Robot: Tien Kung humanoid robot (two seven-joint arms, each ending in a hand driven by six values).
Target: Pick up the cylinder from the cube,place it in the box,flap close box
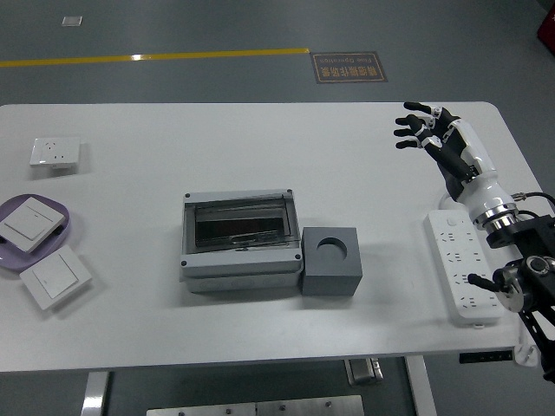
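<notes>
- The right robot hand (431, 137) hovers empty, fingers spread wide, well right of the dark grey cube (330, 261).
- No cylinder is visible; the cube's round socket looks empty.
- Risk: reaching for nothing, or knocking the white power strip (464, 266).
- One grey clear-lidded box (240, 239) stands on the white counter (243, 147), its lid down.

single head view, high, looking down over table (260, 130)

right hand (434, 139): black fingers, white knuckle joints; behind them a white forearm shell, chrome wrist ring, black cabling, possibly bolted joints.
</notes>
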